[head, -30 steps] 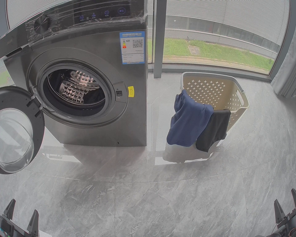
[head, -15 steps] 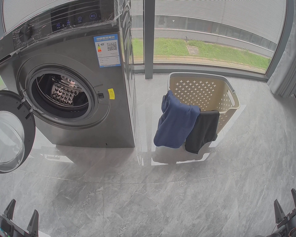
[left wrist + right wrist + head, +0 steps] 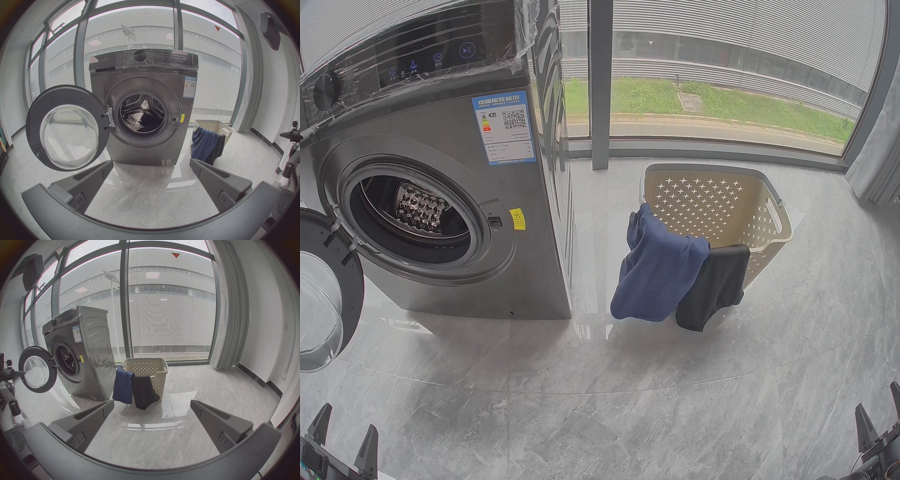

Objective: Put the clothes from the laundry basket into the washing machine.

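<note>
On the grey stone floor [image 3: 625, 406] of the head view, the washing machine [image 3: 456, 206] stands at the left with its round door [image 3: 325, 294] swung wide open to the left. To its right, near the window [image 3: 725, 75], sits the beige laundry basket [image 3: 715, 200]. A blue garment [image 3: 656, 272] and a black garment [image 3: 715, 284] hang side by side over its near rim, touching each other, the blue one nearer the machine. At the bottom corners, well apart from the basket, the left claw [image 3: 344, 437] and the right claw [image 3: 881, 415] each have their fingers spread and hold nothing.

From the left wrist view, the left claw [image 3: 151, 184] is wide apart and empty over bare floor, facing the washing machine [image 3: 143, 109] and its open door [image 3: 67, 128]. The laundry basket [image 3: 218, 126] stands beyond, just beside the machine, with the blue garment [image 3: 203, 143] and black garment [image 3: 219, 148] draped over it.

From the right wrist view, the right claw [image 3: 151, 424] is likewise spread and empty, facing the laundry basket [image 3: 147, 368]. The blue garment [image 3: 122, 385] and black garment [image 3: 143, 391] hang down its front.
</note>
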{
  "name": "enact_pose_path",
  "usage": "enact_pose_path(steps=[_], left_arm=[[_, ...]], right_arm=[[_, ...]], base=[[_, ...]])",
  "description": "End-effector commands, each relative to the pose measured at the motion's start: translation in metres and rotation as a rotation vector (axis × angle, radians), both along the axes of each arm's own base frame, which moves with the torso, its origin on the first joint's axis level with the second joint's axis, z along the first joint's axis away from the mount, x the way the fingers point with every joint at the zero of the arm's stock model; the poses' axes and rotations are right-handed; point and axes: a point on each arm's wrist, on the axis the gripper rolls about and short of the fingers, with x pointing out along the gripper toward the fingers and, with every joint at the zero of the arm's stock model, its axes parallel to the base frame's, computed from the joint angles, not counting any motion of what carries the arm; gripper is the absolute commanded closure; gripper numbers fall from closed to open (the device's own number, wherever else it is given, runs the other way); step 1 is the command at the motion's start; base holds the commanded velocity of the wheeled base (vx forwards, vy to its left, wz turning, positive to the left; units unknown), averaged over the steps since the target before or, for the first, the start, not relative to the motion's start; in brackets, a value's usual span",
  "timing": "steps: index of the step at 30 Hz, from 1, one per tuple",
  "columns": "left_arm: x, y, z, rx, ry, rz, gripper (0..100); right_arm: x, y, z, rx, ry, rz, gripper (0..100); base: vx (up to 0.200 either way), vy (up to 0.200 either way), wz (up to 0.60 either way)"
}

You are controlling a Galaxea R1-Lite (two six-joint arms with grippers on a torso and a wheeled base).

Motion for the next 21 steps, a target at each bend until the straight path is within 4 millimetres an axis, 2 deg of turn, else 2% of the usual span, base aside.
enact_pose_path(steps=[1, 20, 21], left_arm=[[0.0002, 0.0000, -0.0048, 0.000, 0.003, 0.000, 0], [0.0002, 0.0000, -0.0049, -0.001, 0.004, 0.000, 0], [0.0001, 0.0000, -0.0045, -0.001, 0.003, 0.000, 0]], right_arm=[[0.0011, 0.0000, -0.0050, 0.000, 0.015, -0.001, 0], [0.0011, 0.0000, -0.0050, 0.000, 0.015, 0.001, 0], [0.0011, 0.0000, -0.0050, 0.000, 0.015, 0.001, 0]], base=[[0.000, -0.200, 0.00], [0.000, -0.200, 0.00], [0.000, 0.000, 0.00]])
